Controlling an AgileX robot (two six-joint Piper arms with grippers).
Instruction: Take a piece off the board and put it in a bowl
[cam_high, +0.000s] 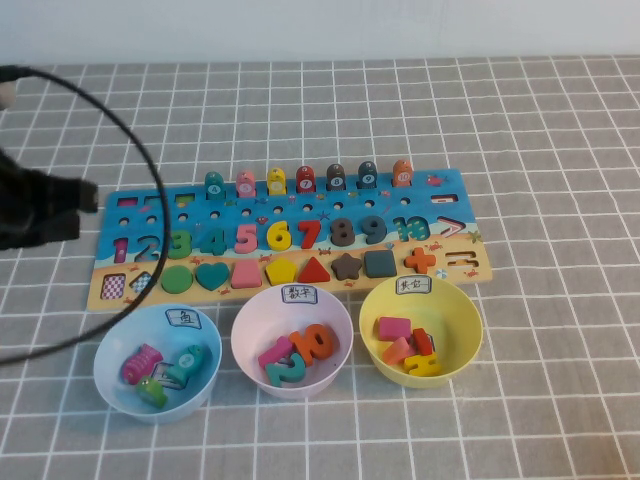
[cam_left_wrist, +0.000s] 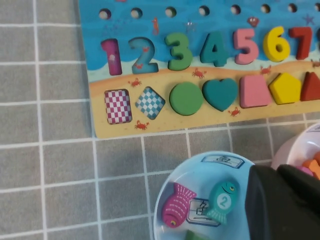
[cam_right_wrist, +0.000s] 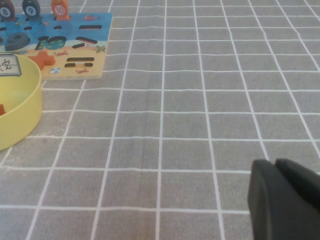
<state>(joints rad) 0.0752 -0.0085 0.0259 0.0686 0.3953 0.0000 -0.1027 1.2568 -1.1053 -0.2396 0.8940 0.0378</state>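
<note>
The green "3" piece (cam_high: 180, 243) sits in its slot in the number row of the board (cam_high: 420, 200), between the "2" and the teal "4". It also shows in the left wrist view (cam_left_wrist: 179, 51) on the board (cam_left_wrist: 125, 30). The pink bowl (cam_high: 250, 320) stands in front of the board's middle and holds several number pieces; its rim shows in the left wrist view (cam_left_wrist: 296, 147). My left gripper (cam_high: 88, 197) hovers off the board's left end, shut and empty (cam_left_wrist: 276, 170). My right gripper (cam_right_wrist: 275, 162) is shut and empty over bare cloth, out of the high view.
A light blue bowl (cam_high: 115, 350) with fish pieces stands left of the pink bowl, a yellow bowl (cam_high: 465, 310) with shape pieces on its right. A black cable (cam_high: 150, 160) arcs over the board's left end. Grey checked cloth (cam_right_wrist: 200, 100) covers the table.
</note>
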